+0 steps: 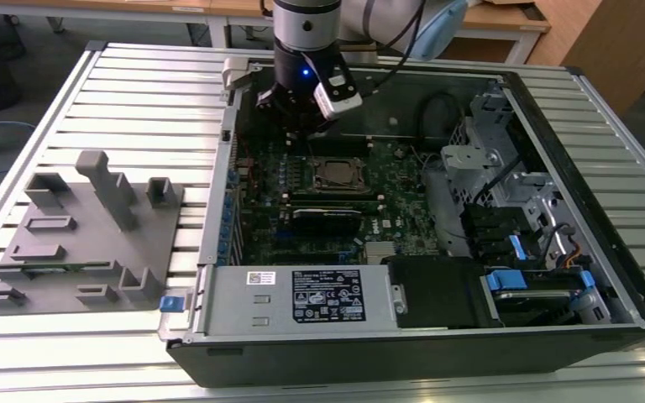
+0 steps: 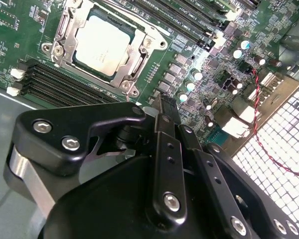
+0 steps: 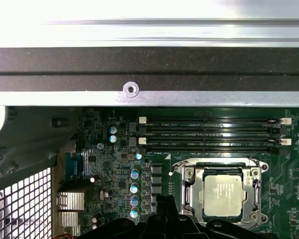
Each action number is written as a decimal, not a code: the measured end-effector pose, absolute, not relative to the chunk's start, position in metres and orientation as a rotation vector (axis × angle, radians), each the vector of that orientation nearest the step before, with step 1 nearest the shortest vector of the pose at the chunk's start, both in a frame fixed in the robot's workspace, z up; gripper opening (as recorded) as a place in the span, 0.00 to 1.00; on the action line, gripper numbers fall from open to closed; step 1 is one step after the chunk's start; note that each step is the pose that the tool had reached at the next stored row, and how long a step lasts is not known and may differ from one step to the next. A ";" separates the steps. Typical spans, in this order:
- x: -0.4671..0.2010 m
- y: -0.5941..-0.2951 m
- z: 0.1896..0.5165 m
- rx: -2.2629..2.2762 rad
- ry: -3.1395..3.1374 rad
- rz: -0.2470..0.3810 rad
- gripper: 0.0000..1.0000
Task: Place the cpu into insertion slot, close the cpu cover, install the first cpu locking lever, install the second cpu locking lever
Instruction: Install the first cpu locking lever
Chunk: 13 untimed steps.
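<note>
The cpu (image 2: 102, 45) (image 3: 222, 194), a square chip with a dull silvery top, lies flat in the insertion slot (image 1: 334, 174) on the green motherboard. The silvery cpu cover (image 2: 134, 59) (image 3: 193, 196) lies down around its edges. My gripper (image 1: 298, 126) hangs over the board just beyond the socket, toward the case's far wall. In both wrist views its black fingers (image 2: 164, 119) (image 3: 165, 206) sit pressed together with nothing between them, a short way off the socket's corner. How the locking levers stand I cannot make out.
Black memory slots (image 3: 209, 134) run along two opposite sides of the socket. A black expansion card (image 1: 325, 222) lies nearer the front, with the power supply (image 1: 300, 294) in front of it. The case's metal wall (image 3: 139, 92) and mesh (image 2: 279, 144) are close by. A grey fixture (image 1: 76, 235) stands outside the case.
</note>
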State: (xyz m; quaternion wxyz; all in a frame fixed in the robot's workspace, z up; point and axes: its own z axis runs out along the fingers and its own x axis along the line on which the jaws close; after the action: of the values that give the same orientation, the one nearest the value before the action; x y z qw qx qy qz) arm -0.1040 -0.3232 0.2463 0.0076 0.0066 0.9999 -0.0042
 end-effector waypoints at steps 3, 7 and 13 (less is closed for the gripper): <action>-0.105 -0.323 0.246 0.021 3.126 -0.013 0.11; -0.105 -0.323 0.246 0.021 3.126 -0.013 0.11; -0.106 -0.322 0.246 0.021 3.126 -0.013 0.11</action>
State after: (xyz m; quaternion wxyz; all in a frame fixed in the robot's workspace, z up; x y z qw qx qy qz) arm -0.1056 -0.3217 0.2461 0.0077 0.0066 0.9999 -0.0042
